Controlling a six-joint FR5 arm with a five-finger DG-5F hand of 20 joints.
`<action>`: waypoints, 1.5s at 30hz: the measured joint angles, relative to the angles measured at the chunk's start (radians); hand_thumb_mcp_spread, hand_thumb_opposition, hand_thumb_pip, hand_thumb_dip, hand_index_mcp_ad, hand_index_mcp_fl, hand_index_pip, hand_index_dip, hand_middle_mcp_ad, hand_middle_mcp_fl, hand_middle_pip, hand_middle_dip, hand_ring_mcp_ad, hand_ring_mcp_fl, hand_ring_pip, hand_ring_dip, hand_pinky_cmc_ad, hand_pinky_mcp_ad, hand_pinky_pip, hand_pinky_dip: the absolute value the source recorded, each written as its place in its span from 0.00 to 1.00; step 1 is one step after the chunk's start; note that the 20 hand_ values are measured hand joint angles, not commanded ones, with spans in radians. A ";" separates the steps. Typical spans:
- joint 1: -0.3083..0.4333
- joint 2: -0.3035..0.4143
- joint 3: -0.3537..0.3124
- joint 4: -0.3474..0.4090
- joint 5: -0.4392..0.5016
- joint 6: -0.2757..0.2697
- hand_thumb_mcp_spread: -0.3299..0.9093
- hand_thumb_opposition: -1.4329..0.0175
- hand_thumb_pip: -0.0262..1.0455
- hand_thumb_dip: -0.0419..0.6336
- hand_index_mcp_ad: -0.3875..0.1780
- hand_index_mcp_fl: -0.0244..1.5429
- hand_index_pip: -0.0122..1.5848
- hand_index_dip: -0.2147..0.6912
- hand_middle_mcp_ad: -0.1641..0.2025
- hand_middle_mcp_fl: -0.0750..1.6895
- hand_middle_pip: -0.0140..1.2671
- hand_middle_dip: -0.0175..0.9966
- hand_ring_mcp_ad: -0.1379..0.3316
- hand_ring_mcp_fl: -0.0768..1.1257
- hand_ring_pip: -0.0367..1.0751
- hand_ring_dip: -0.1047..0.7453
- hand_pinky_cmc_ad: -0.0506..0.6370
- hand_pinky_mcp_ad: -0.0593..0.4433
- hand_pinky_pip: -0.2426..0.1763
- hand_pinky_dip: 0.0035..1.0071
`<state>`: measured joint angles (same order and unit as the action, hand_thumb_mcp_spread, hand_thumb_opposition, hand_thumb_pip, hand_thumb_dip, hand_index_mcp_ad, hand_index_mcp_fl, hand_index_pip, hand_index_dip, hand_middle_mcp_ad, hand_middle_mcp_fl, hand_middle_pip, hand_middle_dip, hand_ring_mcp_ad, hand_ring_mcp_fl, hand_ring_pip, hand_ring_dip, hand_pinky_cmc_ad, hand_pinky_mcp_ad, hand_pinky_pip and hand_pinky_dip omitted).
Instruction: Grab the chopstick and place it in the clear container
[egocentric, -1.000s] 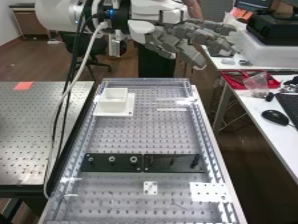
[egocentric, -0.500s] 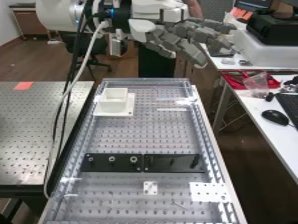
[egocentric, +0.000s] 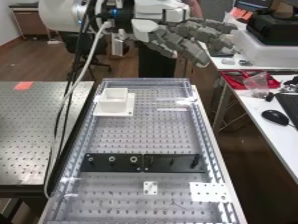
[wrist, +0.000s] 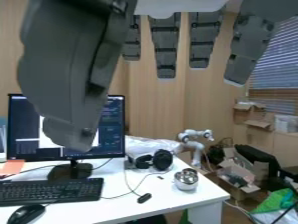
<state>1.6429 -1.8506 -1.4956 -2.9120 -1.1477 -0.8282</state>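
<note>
The hand (egocentric: 189, 39) is held high beyond the bench's far end in the high view, its fingers straight and spread, holding nothing. In the wrist view the hand (wrist: 165, 46) has its fingers extended and its thumb apart from them. A thin whitish stick (egocentric: 171, 109), which looks like the chopstick, lies crosswise near the bench's far right side, below the hand's level. To its left, a small whitish square container (egocentric: 114, 106) stands upright on a white plate, apart from the stick.
Black fixture plates (egocentric: 112, 161) with upright pegs cross the middle of the perforated bench. White perforated plates (egocentric: 209, 192) lie nearer. Clear raised edging (egocentric: 211, 160) runs along the bench. At the right, a desk (egocentric: 256, 112) holds a mouse and keyboard.
The hand and arm have shifted very slightly to the right in the high view, fingers still extended. The stick and the container have stayed put.
</note>
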 joint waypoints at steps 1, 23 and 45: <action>0.001 0.000 0.001 0.000 0.000 -0.001 0.08 0.14 0.98 0.18 0.60 0.06 0.08 0.18 0.80 0.11 0.13 0.38 0.70 0.09 0.13 0.36 0.64 0.87 0.52 0.35; 0.009 0.003 -0.001 -0.013 -0.002 -0.001 0.08 0.14 0.98 0.18 0.61 0.06 0.08 0.18 0.80 0.11 0.12 0.38 0.72 0.09 0.13 0.36 0.65 0.87 0.52 0.35; -0.069 0.150 -0.178 0.034 -0.237 0.017 0.11 0.20 0.87 0.18 0.64 0.06 0.08 0.24 0.84 0.10 0.12 0.38 0.75 0.09 0.13 0.36 0.65 0.90 0.50 0.36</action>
<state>1.5736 -1.7008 -1.6732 -2.8777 -1.3847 -0.8109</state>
